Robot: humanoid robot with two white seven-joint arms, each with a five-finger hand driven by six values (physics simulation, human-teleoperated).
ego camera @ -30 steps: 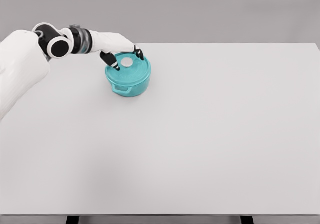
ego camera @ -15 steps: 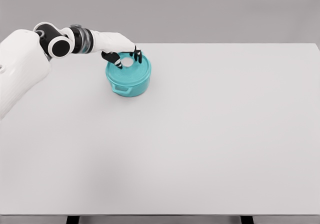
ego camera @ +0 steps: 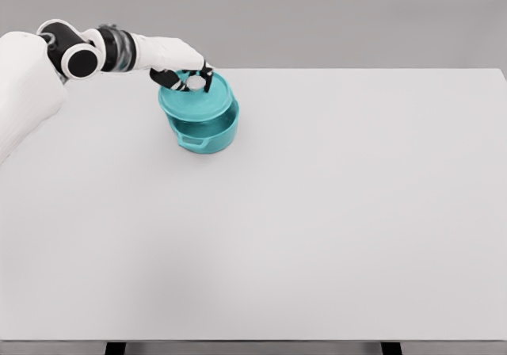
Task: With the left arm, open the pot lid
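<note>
Head view shows a wide, pale grey worktop [ego camera: 317, 228] that fills most of the picture, smooth and matte, with soft shading across it. Its far edge runs straight across at about twelve o'clock, and behind it stands a plain grey wall [ego camera: 333, 18]. Along the near edge, at six o'clock, two dark legs [ego camera: 116, 348] show just under the worktop.

At about ten o'clock on the worktop sits a teal pot [ego camera: 207, 133], with a small handle facing the viewer. Its teal lid [ego camera: 196, 101] is raised off the rim and shifted toward nine o'clock, tilted, so a gap shows between lid and pot on the six o'clock side.

The left hand [ego camera: 184, 71] comes in from nine o'clock on a white arm; its dark fingers [ego camera: 163, 77] are curled around the lid's pale knob [ego camera: 195, 82], holding the lid up.
</note>
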